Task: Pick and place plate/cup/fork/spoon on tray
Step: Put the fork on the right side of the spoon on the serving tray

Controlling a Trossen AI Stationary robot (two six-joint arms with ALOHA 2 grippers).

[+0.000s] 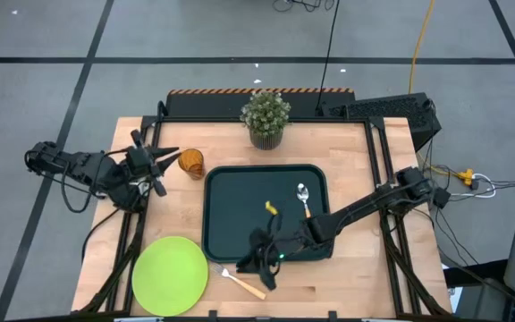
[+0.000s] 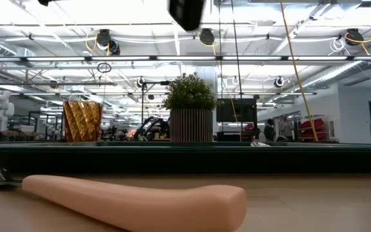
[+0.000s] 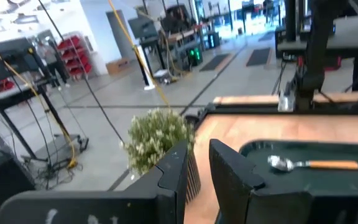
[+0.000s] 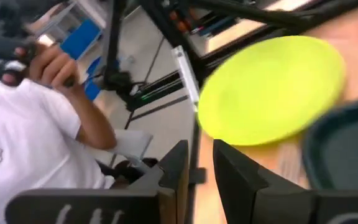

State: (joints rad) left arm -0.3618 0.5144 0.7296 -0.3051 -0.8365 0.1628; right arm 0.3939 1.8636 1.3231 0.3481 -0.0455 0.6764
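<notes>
Spoon already on tray; fork step next: right gripper, fingers narrowly parted and empty, above tray's near rim, needing descent just beyond onto fork.

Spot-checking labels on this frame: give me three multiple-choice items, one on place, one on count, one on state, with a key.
1. Where does the spoon lie?
A. on the tray
B. on the plate
C. beside the plant

2. How many task items lie on the tray?
A. none
B. one
C. three

3. What is in the right gripper?
A. the fork
B. the cup
C. nothing

Key: 1 A, the spoon sits inside the tray's rim. 2 B, only the spoon is on it; plate, cup and fork rest on the table. 3 C, the right wrist view shows a bare gap between the jaws, and the fork lies on the wood.
</notes>
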